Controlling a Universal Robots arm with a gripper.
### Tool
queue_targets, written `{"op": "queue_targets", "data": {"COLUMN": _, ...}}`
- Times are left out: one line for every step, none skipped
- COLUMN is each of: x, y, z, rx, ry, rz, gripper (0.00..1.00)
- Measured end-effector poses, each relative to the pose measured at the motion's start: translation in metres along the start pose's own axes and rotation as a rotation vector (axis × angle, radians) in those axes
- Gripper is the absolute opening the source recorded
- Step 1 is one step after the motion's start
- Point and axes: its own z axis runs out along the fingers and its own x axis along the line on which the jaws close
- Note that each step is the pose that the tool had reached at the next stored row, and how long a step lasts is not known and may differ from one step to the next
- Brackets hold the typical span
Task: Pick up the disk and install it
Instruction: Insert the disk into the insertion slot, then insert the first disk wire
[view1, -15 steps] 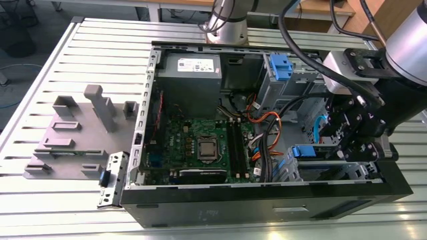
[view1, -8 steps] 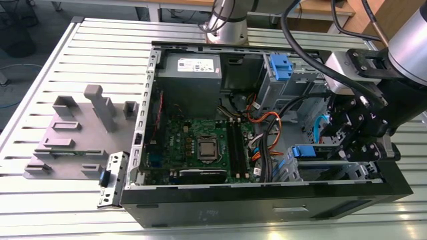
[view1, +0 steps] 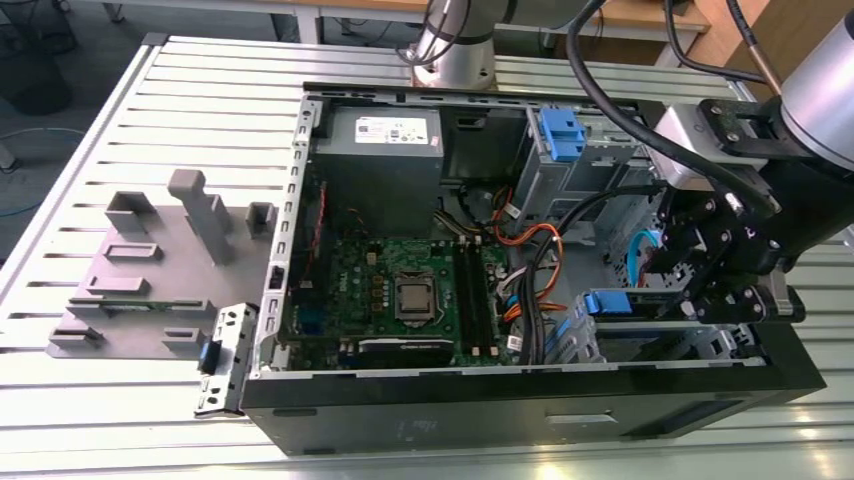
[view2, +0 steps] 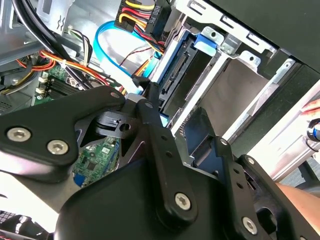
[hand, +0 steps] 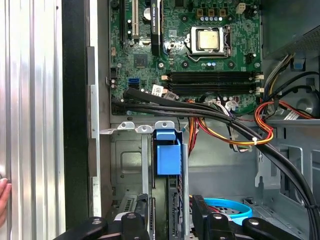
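The disk (view1: 607, 302) stands on edge in the drive cage (view1: 667, 345) at the exterior view's right of the open computer case; its blue bracket shows at the end nearest the motherboard. My black gripper (view1: 701, 295) reaches down into that cage. In the first wrist view the fingers (hand: 140, 220) straddle the disk (hand: 168, 155), one beside each flat side, and my gripper (hand: 170, 222) is open around it. The second wrist view shows the disk (view2: 175, 70) with its connector edge bare, running down into the gripper (view2: 180, 135). The fingertips are visible in both wrist views.
The motherboard (view1: 400, 290) fills the case floor and a grey power supply (view1: 380, 150) sits at its far end. Bundled cables (hand: 225, 125) run beside the cage. A second blue latch (view1: 561, 135) sits on the upper bay. Grey fixtures (view1: 147, 270) stand on the slatted table. A person's hand (hand: 2, 195) rests nearby.
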Motion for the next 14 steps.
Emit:
{"op": "queue_targets", "data": {"x": 0.0000, "y": -0.0002, "z": 0.0000, "rx": 0.0000, "ry": 0.0000, "rz": 0.000, "gripper": 0.48}}
{"op": "queue_targets", "data": {"x": 0.0000, "y": -0.0005, "z": 0.0001, "rx": 0.0000, "ry": -0.0001, "rz": 0.000, "gripper": 0.48}}
{"op": "queue_targets", "data": {"x": 0.0000, "y": -0.0007, "z": 0.0001, "rx": 0.0000, "ry": -0.0001, "rz": 0.000, "gripper": 0.48}}
{"op": "queue_targets", "data": {"x": 0.0000, "y": -0.0007, "z": -0.0005, "rx": 0.0000, "ry": 0.0000, "rz": 0.000, "gripper": 0.48}}
{"op": "queue_targets", "data": {"x": -0.0001, "y": -0.0007, "z": -0.0012, "rx": 0.0000, "ry": 0.0000, "rz": 0.000, "gripper": 0.48}}
{"op": "queue_targets", "data": {"x": -0.0001, "y": -0.0007, "z": -0.0012, "rx": 0.0000, "ry": 0.0000, "rz": 0.000, "gripper": 0.48}}
{"op": "queue_targets", "data": {"x": -0.0001, "y": -0.0007, "z": -0.0012, "rx": 0.0000, "ry": 0.0000, "rz": 0.000, "gripper": 0.48}}
{"op": "queue_targets", "data": {"x": -0.0001, "y": -0.0007, "z": -0.0013, "rx": 0.0000, "ry": 0.0000, "rz": 0.000, "gripper": 0.48}}
{"op": "queue_targets", "data": {"x": -0.0001, "y": -0.0007, "z": -0.0013, "rx": 0.0000, "ry": 0.0000, "rz": 0.000, "gripper": 0.48}}
{"op": "queue_targets", "data": {"x": -0.0001, "y": -0.0007, "z": -0.0013, "rx": 0.0000, "ry": 0.0000, "rz": 0.000, "gripper": 0.48}}
{"op": "queue_targets", "data": {"x": -0.0001, "y": -0.0007, "z": -0.0014, "rx": 0.0000, "ry": 0.0000, "rz": 0.000, "gripper": 0.48}}
{"op": "queue_targets", "data": {"x": -0.0001, "y": -0.0007, "z": -0.0013, "rx": 0.0000, "ry": 0.0000, "rz": 0.000, "gripper": 0.48}}
{"op": "queue_targets", "data": {"x": -0.0001, "y": -0.0007, "z": -0.0014, "rx": 0.0000, "ry": 0.0000, "rz": 0.000, "gripper": 0.48}}
{"op": "queue_targets", "data": {"x": -0.0001, "y": -0.0007, "z": -0.0014, "rx": 0.0000, "ry": -0.0001, "rz": 0.000, "gripper": 0.48}}
